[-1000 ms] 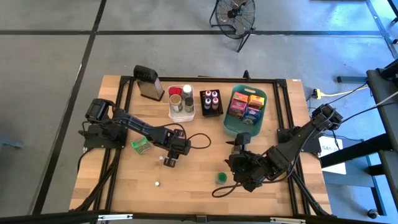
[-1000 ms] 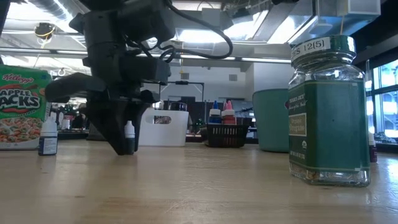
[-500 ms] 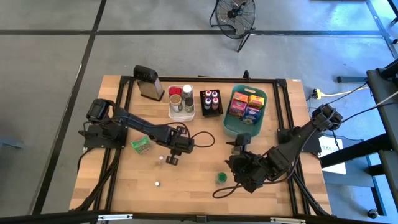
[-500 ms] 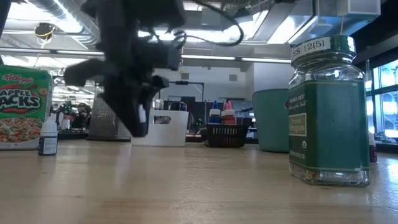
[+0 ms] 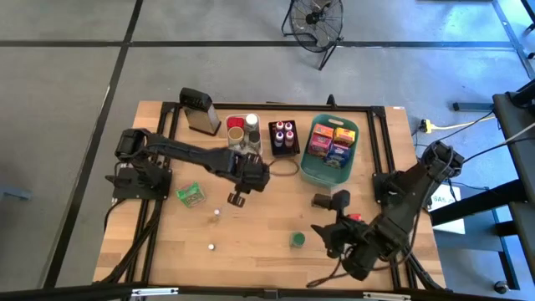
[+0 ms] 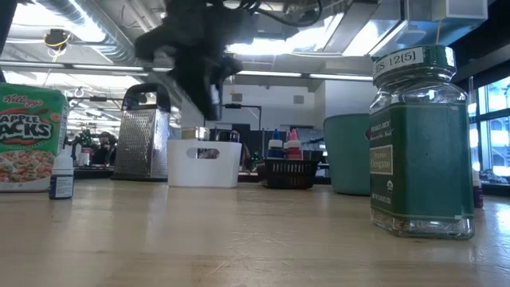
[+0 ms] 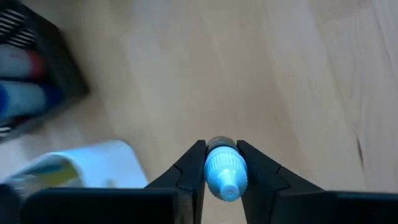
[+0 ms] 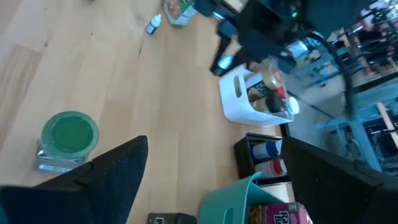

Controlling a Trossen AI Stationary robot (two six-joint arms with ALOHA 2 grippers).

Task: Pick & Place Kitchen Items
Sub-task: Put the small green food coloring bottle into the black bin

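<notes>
Left gripper [image 7: 222,163] clenched on the neck of a small capped bottle [image 7: 222,172], carried above the table [image 5: 267,226] near the white bin [image 5: 243,154]; light, rigid, slippery, best gripped below its cap; right gripper [image 5: 337,238] spread wide, idle

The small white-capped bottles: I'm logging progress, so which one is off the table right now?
The bottle clamped in the left gripper, lifted near the white bin. The other two stand free on the wood.

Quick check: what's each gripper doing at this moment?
Left gripper: shut on a small white-capped dropper bottle, lifted above the table.
Right gripper: open, holding nothing.
</notes>
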